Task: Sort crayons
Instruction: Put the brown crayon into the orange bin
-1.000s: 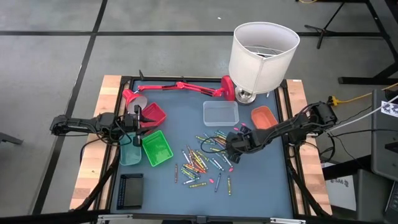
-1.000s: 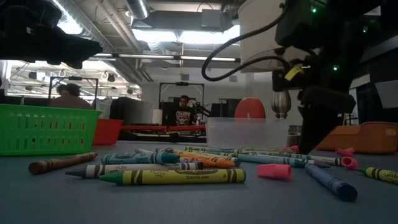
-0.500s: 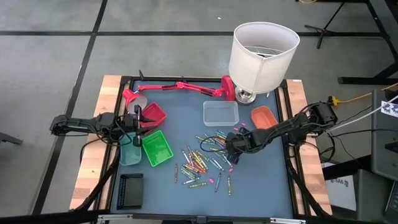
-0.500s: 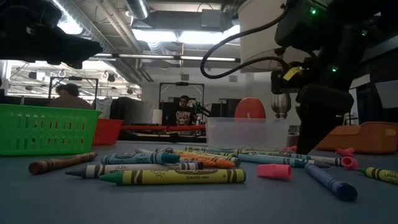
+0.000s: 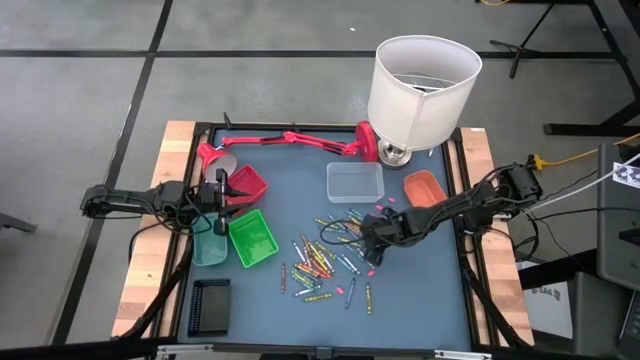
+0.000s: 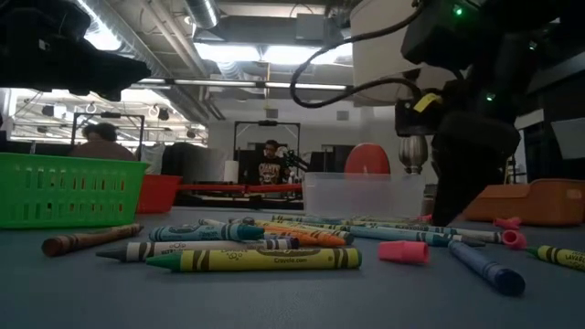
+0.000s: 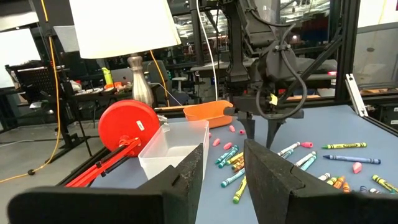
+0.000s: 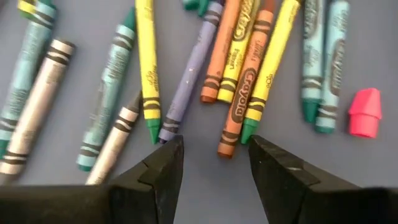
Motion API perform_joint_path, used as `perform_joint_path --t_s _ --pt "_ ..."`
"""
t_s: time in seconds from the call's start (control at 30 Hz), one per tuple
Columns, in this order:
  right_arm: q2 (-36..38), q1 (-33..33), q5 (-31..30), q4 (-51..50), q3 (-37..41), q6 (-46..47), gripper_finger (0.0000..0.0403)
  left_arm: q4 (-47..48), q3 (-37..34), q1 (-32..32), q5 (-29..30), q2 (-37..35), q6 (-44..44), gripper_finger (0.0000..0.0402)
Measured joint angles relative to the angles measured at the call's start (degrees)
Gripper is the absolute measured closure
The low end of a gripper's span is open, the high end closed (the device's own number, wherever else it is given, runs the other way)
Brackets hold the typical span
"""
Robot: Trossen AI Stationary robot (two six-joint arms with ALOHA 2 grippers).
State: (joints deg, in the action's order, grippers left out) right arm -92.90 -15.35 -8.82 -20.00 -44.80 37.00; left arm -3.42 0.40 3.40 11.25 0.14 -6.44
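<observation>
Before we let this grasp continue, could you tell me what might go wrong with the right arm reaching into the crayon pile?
The right gripper hangs open just over the crayons, which lie touching side by side; closing could pinch two or more at once, or scatter them. A pink bit lies beside them and might be nudged. The left gripper waits open by the green tray, clear of the pile.

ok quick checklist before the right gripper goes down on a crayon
1. Right gripper open: ok, nothing between the fingers.
2. Right gripper over the crayons: ok, above the pile's right side.
3. One crayon singled out: not ok; the orange crayon touches the yellow crayon and others.
4. Pink bit clear of the fingers: ok, off to one side.
5. Trays reachable: ok, orange tray and clear tray sit uncovered nearby.
6. Left gripper out of the way: ok, by the red tray.
</observation>
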Motion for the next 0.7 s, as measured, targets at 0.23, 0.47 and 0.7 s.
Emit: perform_joint_path --t_s 0.23,0.47,0.7 --pt "0.0 0.0 -1.3 4.5 0.0 -2.9 0.0221 0.0 0.0 0.0 0.0 0.0 -0.1 0.0302" --pt "0.0 0.0 -1.6 5.0 0.0 -3.0 0.0221 0.0 0.0 0.0 0.0 0.0 -0.1 0.0302" --pt "0.0 0.0 -0.6 4.9 0.0 -3.0 0.0221 0.0 0.0 0.0 0.0 0.0 -0.1 0.0302"
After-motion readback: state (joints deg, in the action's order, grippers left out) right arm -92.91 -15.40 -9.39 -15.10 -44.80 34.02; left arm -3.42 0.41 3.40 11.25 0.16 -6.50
